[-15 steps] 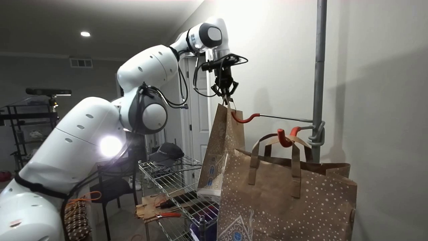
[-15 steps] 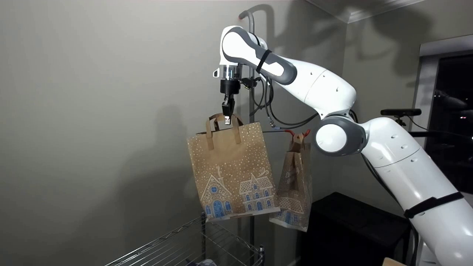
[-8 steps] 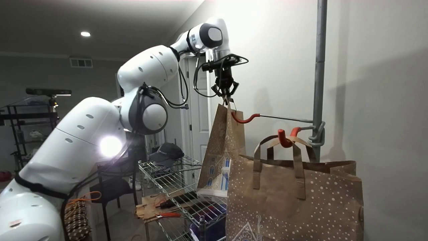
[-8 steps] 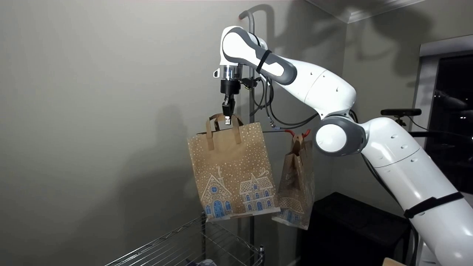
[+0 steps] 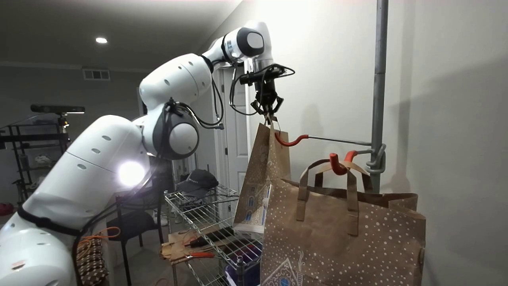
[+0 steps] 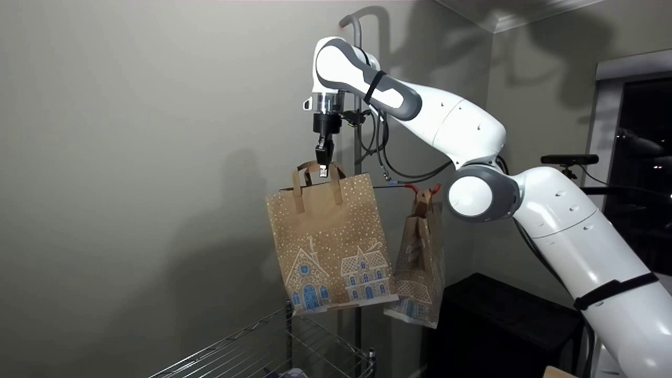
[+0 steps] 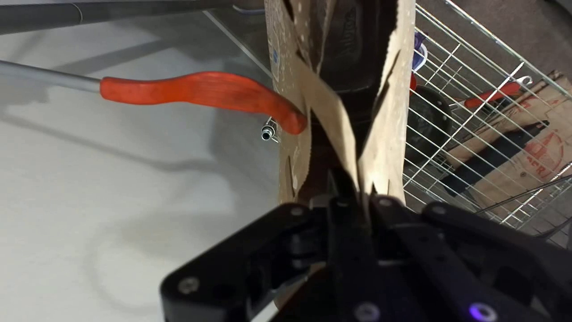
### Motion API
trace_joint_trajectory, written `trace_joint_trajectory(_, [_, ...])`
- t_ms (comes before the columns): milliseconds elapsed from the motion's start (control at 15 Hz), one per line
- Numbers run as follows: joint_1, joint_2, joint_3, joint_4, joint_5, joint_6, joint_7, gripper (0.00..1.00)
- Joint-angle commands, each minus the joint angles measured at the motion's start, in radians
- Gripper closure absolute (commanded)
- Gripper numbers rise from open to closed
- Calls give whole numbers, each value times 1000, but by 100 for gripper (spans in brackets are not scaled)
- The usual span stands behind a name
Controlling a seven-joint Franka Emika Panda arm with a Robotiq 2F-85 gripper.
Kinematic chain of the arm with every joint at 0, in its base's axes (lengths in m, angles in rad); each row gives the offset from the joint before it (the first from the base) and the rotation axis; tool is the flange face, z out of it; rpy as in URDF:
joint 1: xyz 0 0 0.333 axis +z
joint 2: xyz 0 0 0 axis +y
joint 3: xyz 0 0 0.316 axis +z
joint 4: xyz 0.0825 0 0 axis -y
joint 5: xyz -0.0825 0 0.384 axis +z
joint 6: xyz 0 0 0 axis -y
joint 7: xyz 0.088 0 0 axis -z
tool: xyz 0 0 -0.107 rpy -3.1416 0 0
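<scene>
A: What hangs at center?

B: A brown paper bag point(image 6: 333, 226), speckled white like snowfall, hangs aslant in midair, out from a gray pole point(image 5: 379, 99). Two white-outlined houses with blue windows and doors line its lower front above a pale bottom edge. Paper handles point(image 6: 298, 198) rise from its mouth.

A: And the claw?

B: The robot's black gripper point(image 5: 268, 117) is clenched on a handle strap; the wrist view shows tan paper pinched between its fingers point(image 7: 349, 246).

A: What surrounds it?

B: A red-tipped hook point(image 5: 291, 141) reaches to the bag's rim; whether the two touch cannot be told. A second bag point(image 5: 343, 238), dotted alike, hangs by its handles from another red hook point(image 5: 338, 167). A cap point(image 5: 198, 180) rests on a wire rack point(image 5: 208, 216).

A: What differs between cameras?

B: Only the wrist view looks down into the held bag, dark inside, with raised lettering too dim to read. The bag's full house front appears in an exterior view, as does a window point(image 6: 643, 210), dark behind the arm.
</scene>
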Motion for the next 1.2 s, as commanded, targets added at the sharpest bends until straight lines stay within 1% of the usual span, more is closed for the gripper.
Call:
trace_joint_trajectory(0, [10,0,6,-2,17,32,37,99])
trace_joint_trajectory(133, [22,-11,18,-2,38,23,102,99])
trace_joint_trajectory(267, [53,-40,27,-19,52,-15,167,99])
trace_joint_trajectory(400, [95,-52,19,-32,36,-65,238,99])
trace_joint_trajectory(533, [122,-49,26,-40,54,-122,343,99])
trace_joint_trajectory(600, [129,-30,40,-38,79,-125,384,99])
trace_joint_trajectory(733, [132,35,52,20,118,-129,469,99])
trace_joint_trajectory(867, [126,45,63,5,156,-121,539,99])
trace_joint_trajectory(1000, [123,58,68,-1,183,-129,585,99])
trace_joint_trajectory(1133, [126,58,72,2,201,-141,598,99])
